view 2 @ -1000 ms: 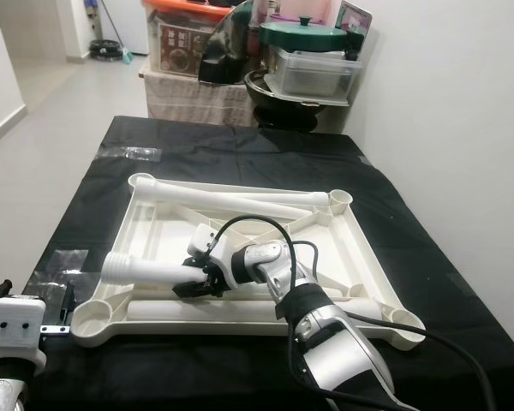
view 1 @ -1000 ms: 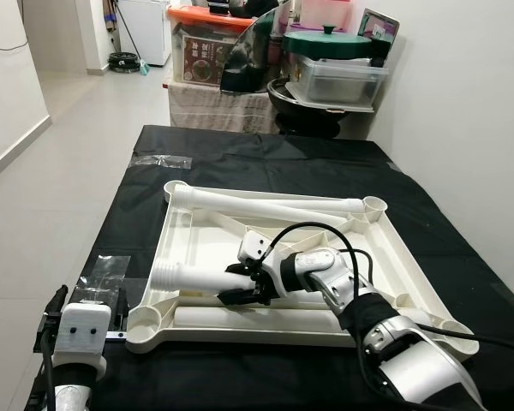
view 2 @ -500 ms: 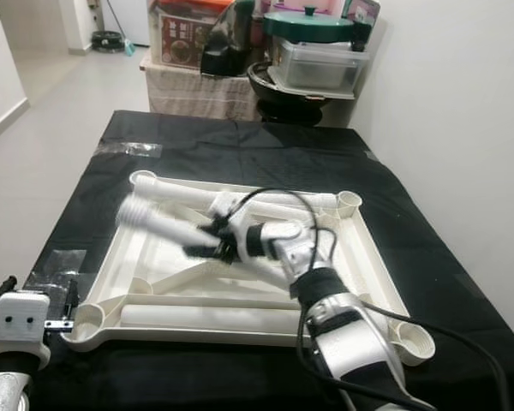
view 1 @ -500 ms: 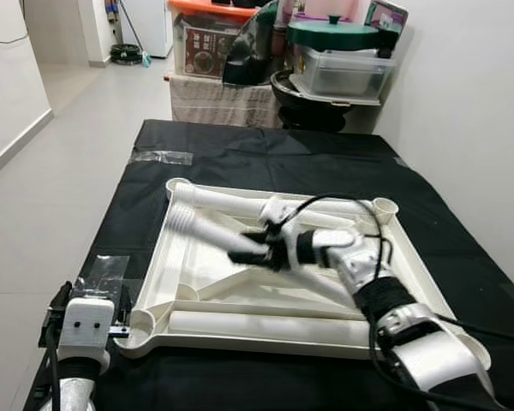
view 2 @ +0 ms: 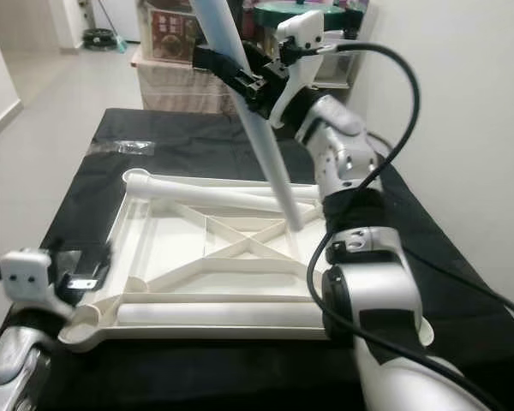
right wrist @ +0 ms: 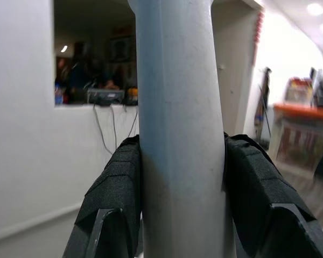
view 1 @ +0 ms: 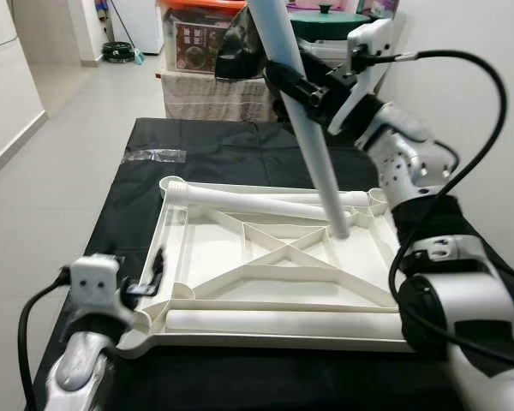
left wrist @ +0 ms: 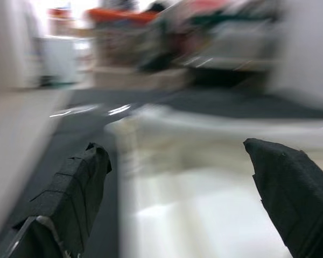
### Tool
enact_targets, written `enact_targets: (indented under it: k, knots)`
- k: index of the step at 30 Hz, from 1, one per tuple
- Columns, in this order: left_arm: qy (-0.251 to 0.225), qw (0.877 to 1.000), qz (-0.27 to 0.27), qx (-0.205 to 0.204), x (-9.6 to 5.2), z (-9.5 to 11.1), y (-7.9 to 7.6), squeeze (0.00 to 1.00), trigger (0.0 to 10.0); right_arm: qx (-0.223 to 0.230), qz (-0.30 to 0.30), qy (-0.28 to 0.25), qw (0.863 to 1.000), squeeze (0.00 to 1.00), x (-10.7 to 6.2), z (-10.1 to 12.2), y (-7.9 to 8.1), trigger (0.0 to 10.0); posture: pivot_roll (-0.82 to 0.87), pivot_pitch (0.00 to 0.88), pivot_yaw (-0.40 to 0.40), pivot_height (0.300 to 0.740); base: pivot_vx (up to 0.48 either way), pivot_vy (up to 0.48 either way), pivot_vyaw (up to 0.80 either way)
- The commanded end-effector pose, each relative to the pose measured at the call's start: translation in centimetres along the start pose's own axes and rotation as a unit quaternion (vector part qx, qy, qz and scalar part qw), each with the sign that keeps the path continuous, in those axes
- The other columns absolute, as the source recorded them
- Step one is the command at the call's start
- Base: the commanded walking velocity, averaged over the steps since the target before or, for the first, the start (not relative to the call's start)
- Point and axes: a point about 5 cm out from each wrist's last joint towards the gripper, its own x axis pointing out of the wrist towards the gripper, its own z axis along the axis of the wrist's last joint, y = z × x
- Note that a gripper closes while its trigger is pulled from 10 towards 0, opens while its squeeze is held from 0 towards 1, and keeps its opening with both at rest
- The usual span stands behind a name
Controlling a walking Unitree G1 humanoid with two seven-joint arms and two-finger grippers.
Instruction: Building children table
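Note:
The white children's tabletop (view 1: 165,224) lies upside down on a black cloth. My right gripper (view 1: 296,86) is raised high over the far side, shut on a white table leg (view 1: 313,147). The leg stands steeply tilted, its lower end down by the far right corner socket (view 1: 379,199). In the right wrist view the fingers (right wrist: 114,200) clamp the leg (right wrist: 177,134) from both sides. Three more legs lie inside the tabletop, two along the far edge (view 1: 257,204) and one along the near edge (view 1: 274,322). My left gripper (view 1: 150,276) is open beside the near left corner.
Behind the table stand stacked boxes, a dark bag and a green-lidded pot (view 1: 325,21). A clear plastic bag (view 1: 154,156) lies on the cloth at the far left. A white wall runs along the right; open tiled floor lies to the left.
The right gripper has swung the leg up from lying in the tabletop to nearly upright, lower end by the far right corner. The left gripper has risen toward the near left corner.

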Motion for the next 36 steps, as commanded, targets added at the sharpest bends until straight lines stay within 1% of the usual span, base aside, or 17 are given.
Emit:
enact_targets:
  k: [1, 2, 3, 5, 6, 9, 10, 12, 15, 19, 23, 27, 31, 32, 33, 34, 36]
  knots:
    - [0.003, 0.999, -0.024, -0.023, 0.0, 0.1, -0.5, 0.0, 10.0, 0.017, -0.014, -0.009, 1.0, 0.0, -0.3, 0.1, -0.3, 0.0, 0.08, 0.0, -0.081, 0.74, 0.0, 0.0, 0.0]
    - [-0.023, 0.991, -0.1, -0.085, 1.2, 1.6, -1.8, 0.0, 10.0, 0.069, -0.03, -0.021, 0.997, 0.0, 0.2, -1.9, 1.1, 0.0, 0.07, 0.0, -0.072, 0.74, 0.0, 0.0, 0.0]
    - [-0.023, 0.991, -0.1, -0.085, 1.2, 1.6, -1.8, 0.0, 10.0, 0.069, -0.03, -0.021, 0.997, 0.0, 0.2, -1.9, 1.1, 0.0, 0.07, 0.0, -0.072, 0.74, 0.0, 0.0, 0.0]
    - [-0.03, 0.981, -0.15, -0.122, 1.9, 2.4, -2.6, 0.0, 10.0, 0.105, -0.033, -0.032, 0.993, 0.0, 0.5, -3.0, 2.4, 0.0, 0.06, 0.0, -0.064, 0.74, 0.0, 0.0, 0.0]
    - [-0.03, 0.981, -0.15, -0.122, 1.9, 2.4, -2.6, 0.0, 10.0, 0.105, -0.033, -0.032, 0.993, 0.0, 0.5, -3.0, 2.4, 0.0, 0.06, 0.0, -0.064, 0.74, 0.0, 0.0, 0.0]
    - [-0.011, 0.965, -0.22, -0.14, 2.3, 2.3, -3.5, 0.0, 10.0, 0.14, -0.037, -0.059, 0.988, 0.0, 1.2, -3.3, 3.7, 0.0, 0.05, 0.0, -0.042, 0.74, 0.0, 0.0, 0.0]
    - [-0.011, 0.965, -0.22, -0.14, 2.3, 2.3, -3.5, 0.0, 10.0, 0.14, -0.037, -0.059, 0.988, 0.0, 1.2, -3.3, 3.7, 0.0, 0.05, 0.0, -0.042, 0.74, 0.0, 0.0, 0.0]
    - [0.007, 0.954, -0.254, -0.157, 2.2, 1.8, -4.2, 0.0, 10.0, 0.146, -0.036, -0.076, 0.986, 0.0, 1.8, -2.7, 4.2, 0.0, 0.04, 0.0, -0.035, 0.74, 0.0, 0.0, 0.0]
    - [0.021, 0.948, -0.267, -0.172, 2.2, 1.3, -4.4, 0.0, 10.0, 0.155, -0.029, -0.088, 0.984, 0.0, 2.3, -2.1, 4.8, 0.0, 0.03, 0.0, -0.032, 0.74, 0.0, 0.0, 0.0]
    - [0.036, 0.95, -0.255, -0.179, 2.4, 0.7, -4.1, 0.0, 10.0, 0.169, -0.013, -0.102, 0.98, 0.0, 2.7, -1.3, 5.6, 0.0, 0.03, 0.0, -0.033, 0.74, 0.0, 0.0, 0.0]
    - [0.056, 0.95, -0.242, -0.188, 2.5, -0.1, -3.7, 0.0, 10.0, 0.196, 0.023, -0.123, 0.973, 0.0, 3.0, 0.2, 7.3, 0.0, 0.03, 0.0, -0.032, 0.74, 0.0, 0.0, 0.0]
    - [0.066, 0.952, -0.242, -0.173, 2.8, -0.5, -3.5, 0.0, 10.0, 0.207, 0.054, -0.134, 0.968, 0.0, 2.8, 1.1, 8.7, 0.0, 0.02, 0.0, -0.024, 0.74, 0.0, 0.0, 0.0]
    - [0.061, 0.949, -0.254, -0.179, 3.4, -0.4, -3.6, 0.0, 10.0, 0.221, 0.067, -0.132, 0.964, 0.0, 2.7, 0.9, 9.7, 0.0, 0.02, 0.0, -0.021, 0.74, 0.0, 0.0, 0.0]
    - [0.063, 0.947, -0.26, -0.18, 3.7, -0.4, -3.8, 0.0, 9.0, 0.226, 0.069, -0.129, 0.963, 0.0, 2.6, 0.7, 10.0, 0.0, 0.02, 0.0, -0.019, 0.74, 0.0, 0.0, 0.0]
    - [0.065, 0.945, -0.264, -0.18, 3.8, -0.5, -3.9, 0.0, 9.0, 0.23, 0.069, -0.127, 0.962, 0.0, 2.6, 0.6, 10.2, 0.0, 0.02, 0.0, -0.019, 0.74, 0.0, 0.0, 0.0]
    - [0.067, 0.943, -0.272, -0.179, 4.0, -0.5, -4.2, 0.0, 9.6, 0.232, 0.071, -0.125, 0.962, 0.0, 2.6, 0.5, 10.4, 0.0, 0.01, 0.0, -0.015, 0.74, 0.0, 0.0, 0.0]
    - [0.067, 0.943, -0.272, -0.179, 4.0, -0.5, -4.2, 0.0, 9.6, 0.232, 0.071, -0.125, 0.962, 0.0, 2.6, 0.5, 10.4, 0.0, 0.01, 0.0, -0.015, 0.74, 0.0, 0.0, 0.0]
